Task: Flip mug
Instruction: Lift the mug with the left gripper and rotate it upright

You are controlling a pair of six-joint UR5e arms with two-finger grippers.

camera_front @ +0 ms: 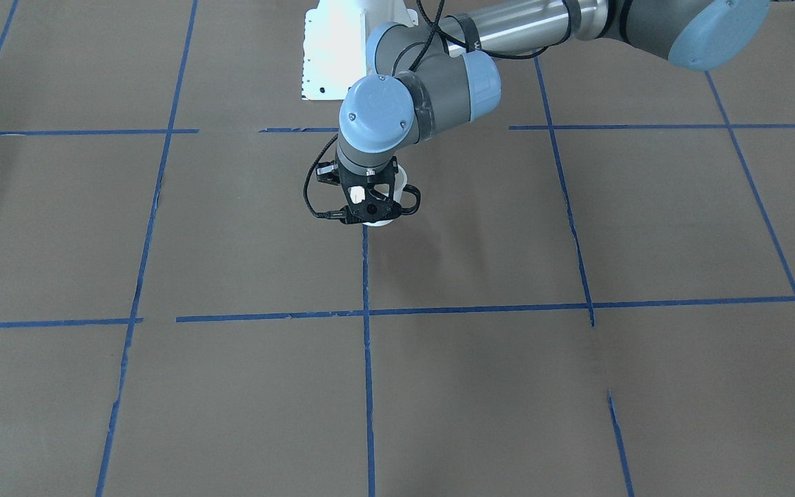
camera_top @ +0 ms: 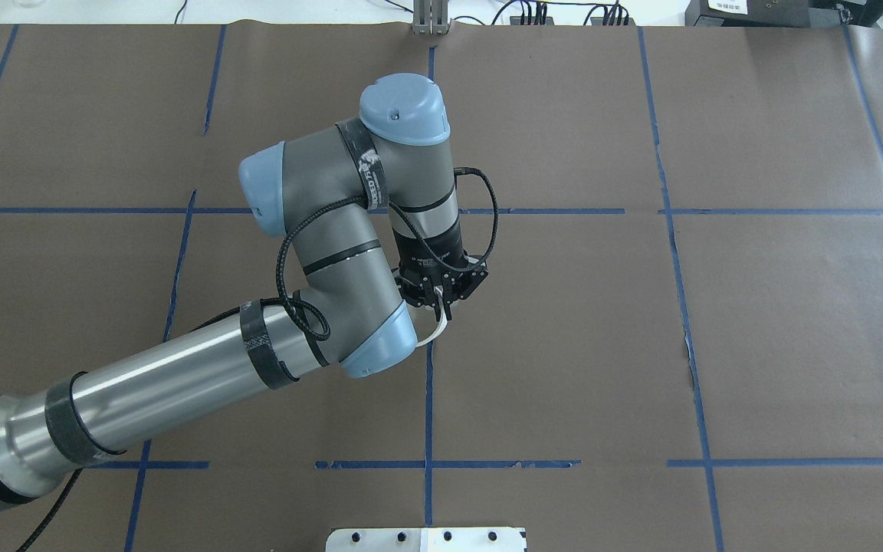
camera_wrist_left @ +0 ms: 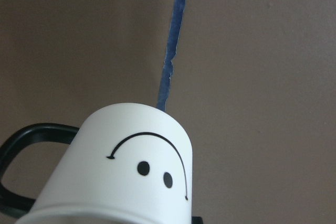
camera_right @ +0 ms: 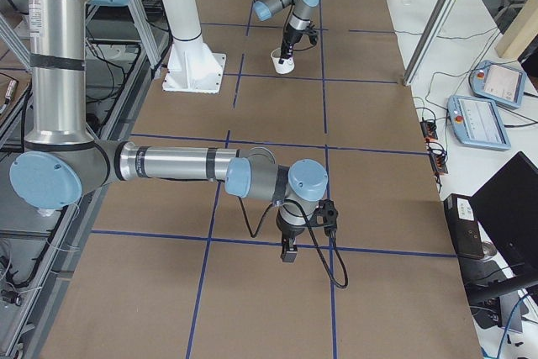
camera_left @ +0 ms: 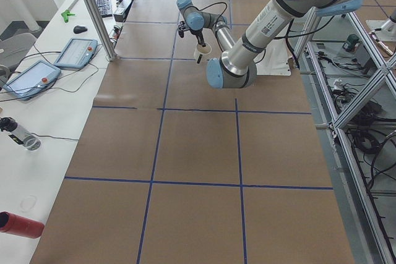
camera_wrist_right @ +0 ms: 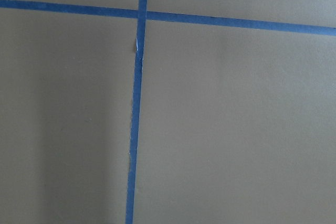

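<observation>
The white mug (camera_wrist_left: 126,174) with a black smiley face and a black loop handle (camera_wrist_left: 21,174) hangs from my left gripper (camera_top: 441,310), which is shut on its rim. The mug's base points down at the brown table over a blue tape line. In the front view the gripper (camera_front: 373,207) covers most of the mug (camera_front: 379,222), and only the handle (camera_front: 413,200) and bits of the white body stick out. I cannot tell whether the mug touches the table. My right gripper (camera_right: 288,251) hangs low over the table far from the mug; I cannot tell if it is open or shut.
The table is covered in brown paper with a blue tape grid (camera_front: 366,314). The white robot base plate (camera_front: 332,55) is at the robot's side of the table. Tablets (camera_left: 74,52) and a red cylinder (camera_left: 21,224) lie on the side bench.
</observation>
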